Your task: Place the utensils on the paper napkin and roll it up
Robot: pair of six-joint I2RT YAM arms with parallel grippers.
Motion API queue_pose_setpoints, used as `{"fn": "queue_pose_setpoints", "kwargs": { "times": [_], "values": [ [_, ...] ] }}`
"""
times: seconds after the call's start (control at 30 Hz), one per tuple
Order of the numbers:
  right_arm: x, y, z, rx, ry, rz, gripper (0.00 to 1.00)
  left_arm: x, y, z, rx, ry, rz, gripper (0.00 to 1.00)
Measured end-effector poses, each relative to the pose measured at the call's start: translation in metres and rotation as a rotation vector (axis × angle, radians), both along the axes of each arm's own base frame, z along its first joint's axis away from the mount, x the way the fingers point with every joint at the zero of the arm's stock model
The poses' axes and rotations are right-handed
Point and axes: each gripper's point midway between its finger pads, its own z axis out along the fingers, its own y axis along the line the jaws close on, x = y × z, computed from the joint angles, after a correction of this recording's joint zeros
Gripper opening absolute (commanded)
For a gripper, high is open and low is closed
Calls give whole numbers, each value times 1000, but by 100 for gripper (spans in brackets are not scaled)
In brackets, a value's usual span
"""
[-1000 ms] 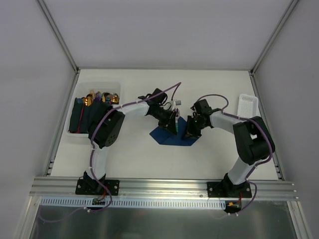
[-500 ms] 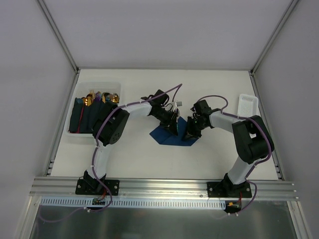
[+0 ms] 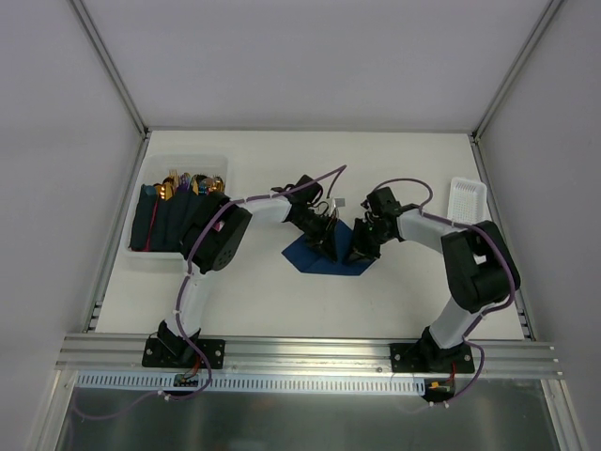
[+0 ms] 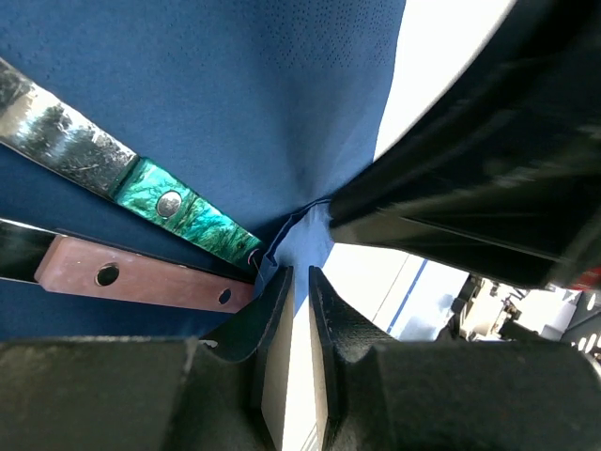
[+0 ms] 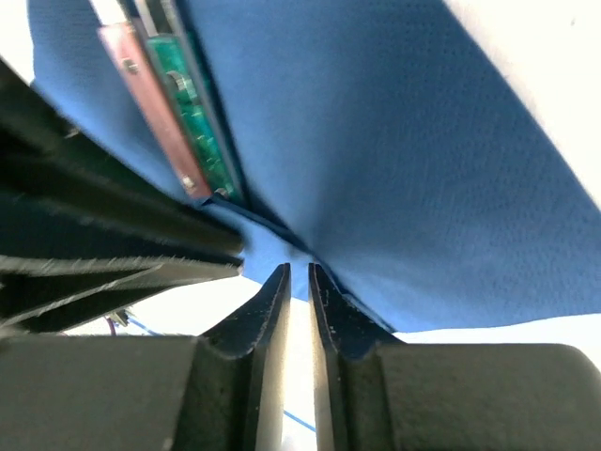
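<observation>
- Top view, against a second back: left arm's elbow has swung right and its left gripper (image 3: pixel 330 232) has crept lower right, closer over the paper napkin (image 3: pixel 314 259) at frame centre. Right gripper (image 3: pixel 361 242) has barely shifted.
- The two claws now sit just beside each other over the middle of the napkin.
- Left wrist view: jaws drawn to a thin slit, tips at a puckered fold of blue paper. Cannot tell whether paper is actually pinched.
- Right wrist view: same story. Jaws nearly together, tips at the napkin's lower edge; a pinch is not confirmed.
- The utensils (image 4: pixel 175 205) lie on the napkin, left side of the left wrist frame: shiny blades, one green handle, one pinkish handle beside it, paper lifted over their ends.
- Reading: loading looks done, and the closing-in suggests the roll is starting. Thin paper may tear or slip free of the claws.
</observation>
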Motion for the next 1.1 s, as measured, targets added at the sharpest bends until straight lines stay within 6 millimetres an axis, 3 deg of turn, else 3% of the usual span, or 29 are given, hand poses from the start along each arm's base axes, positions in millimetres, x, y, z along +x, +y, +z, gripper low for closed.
{"fn": "queue_pose_setpoints", "kwargs": {
  "times": [0.13,0.27,0.37,0.47,0.53,0.57,0.67,0.87,1.1],
  "values": [
    [4,-2,14,16,-37,-11,19,2,1,1,-1,9,10,13],
    [6,-9,27,32,-69,-34,32,3,1,0,-2,22,17,13],
    [1,-21,32,38,-82,-73,43,4,1,0,-4,32,20,13],
    [-4,-41,33,31,-89,-135,46,4,1,1,-6,33,21,13],
    [-7,-53,30,20,-86,-173,42,5,1,1,-6,32,21,13],
    [-9,-56,29,15,-82,-183,34,5,0,1,-6,31,21,13],
    [-15,-56,25,15,-66,-182,23,5,0,1,-6,30,21,13],
    [-21,-26,29,115,-73,-184,15,5,0,1,-6,31,21,13],
    [-23,-3,24,193,-58,-219,13,5,0,1,-6,31,21,13]
  ]
}}
